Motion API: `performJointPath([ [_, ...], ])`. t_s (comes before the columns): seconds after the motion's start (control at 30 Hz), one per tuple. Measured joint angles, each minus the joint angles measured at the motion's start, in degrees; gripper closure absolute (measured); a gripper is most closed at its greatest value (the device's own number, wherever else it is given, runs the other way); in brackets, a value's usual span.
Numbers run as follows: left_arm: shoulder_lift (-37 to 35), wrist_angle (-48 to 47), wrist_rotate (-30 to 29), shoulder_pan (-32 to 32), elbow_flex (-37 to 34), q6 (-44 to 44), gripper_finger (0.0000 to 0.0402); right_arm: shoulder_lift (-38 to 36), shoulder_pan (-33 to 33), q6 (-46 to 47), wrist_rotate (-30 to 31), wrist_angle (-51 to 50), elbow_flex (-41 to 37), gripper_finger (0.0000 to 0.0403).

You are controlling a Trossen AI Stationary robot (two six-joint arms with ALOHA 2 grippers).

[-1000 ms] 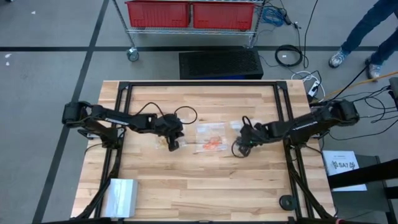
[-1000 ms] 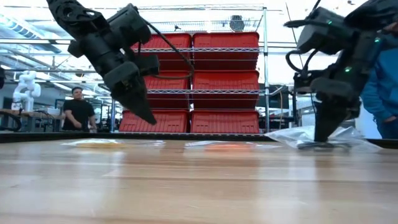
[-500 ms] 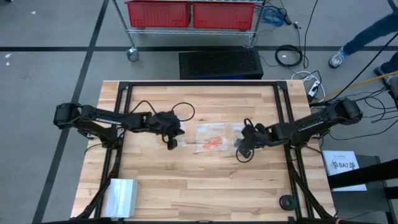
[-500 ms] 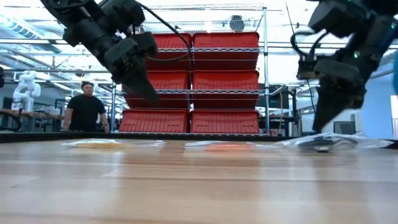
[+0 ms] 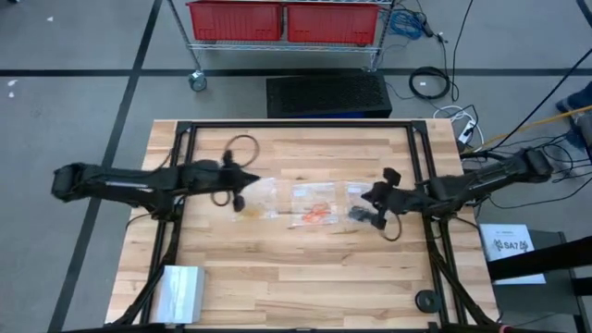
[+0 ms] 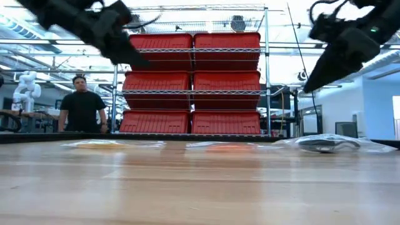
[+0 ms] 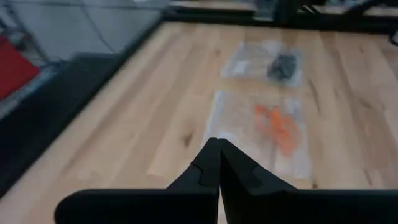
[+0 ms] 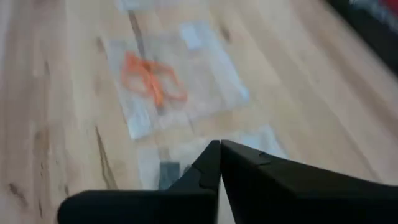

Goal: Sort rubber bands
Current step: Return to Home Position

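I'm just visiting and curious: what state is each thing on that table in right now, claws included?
Left gripper: shut, empty, raised over the table, left half.
Right gripper: shut, empty, raised over its right half.
Orange bands: bagged, lying flat.
Black bands: bagged, bunched.
Tan bands: bagged, lying flat.
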Motion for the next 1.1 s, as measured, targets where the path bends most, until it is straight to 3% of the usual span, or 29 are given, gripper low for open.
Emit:
performJointPath([
  [0.17, -15.6, 8.1, -6.8, 0.2, -12.7, -0.7, 0.0398, -13.6, 2.9, -4.5, 6.5, 7.6, -7.9, 0.0402],
  [0.33, -26.4, 14.9, -6.4, 1.2, -20.7, 4.3, 0.0398, -25.5, 2.6, -17.5, 6.5, 29.4, -17.9, 0.0402],
  [0.43, -32.0, 10.1, -6.2, 1.5, -21.3, 6.0, 0.0398, -31.5, 0.6, -22.0, 2.0, 37.8, -23.1, 0.0402],
  [0.6, -42.9, 0.0, -6.0, 1.4, -21.3, 7.2, 0.0398, -42.0, -4.3, -23.2, -8.2, 42.4, -29.3, 0.0403],
  [0.77, -49.8, 0.2, -5.7, 1.6, -22.9, 11.4, 0.0398, -47.5, -14.5, -23.5, -16.8, 39.1, -30.0, 0.0403],
  [0.97, -50.7, -3.1, -5.8, 3.8, -25.5, 10.1, 0.0398, -47.6, -30.8, -20.4, -33.5, 35.7, -30.0, 0.0403],
  [1.1, -55.2, -6.6, -6.4, 3.9, -25.1, 10.4, 0.0398, -49.5, -36.8, -18.4, -37.7, 29.5, -30.0, 0.0403],
])
